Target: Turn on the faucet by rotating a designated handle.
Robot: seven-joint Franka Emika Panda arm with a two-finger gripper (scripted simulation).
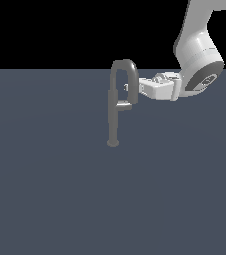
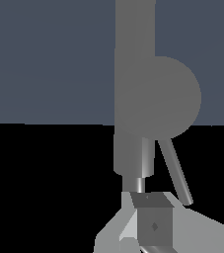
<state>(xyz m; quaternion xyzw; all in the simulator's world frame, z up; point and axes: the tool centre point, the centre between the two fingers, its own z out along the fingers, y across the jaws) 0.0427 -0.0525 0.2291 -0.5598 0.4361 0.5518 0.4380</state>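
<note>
Exterior view: the faucet [image 1: 114, 112] stands upright on the dark blue-grey desk [image 1: 45, 199], its round base near the middle and its curved spout arching toward the exterior view's right. The handle [image 1: 125, 105] juts sideways from the post's middle, under the spout's open end. The white arm [image 1: 199, 55] reaches in from the exterior view's right, level with the spout's tip, and the claw [image 1: 133, 89] sits just beside that tip, above the handle. Whether the claw is wide or narrow cannot be told. In the wrist view the faucet [image 2: 133, 89] looms close ahead of the claw [image 2: 150, 217].
</note>
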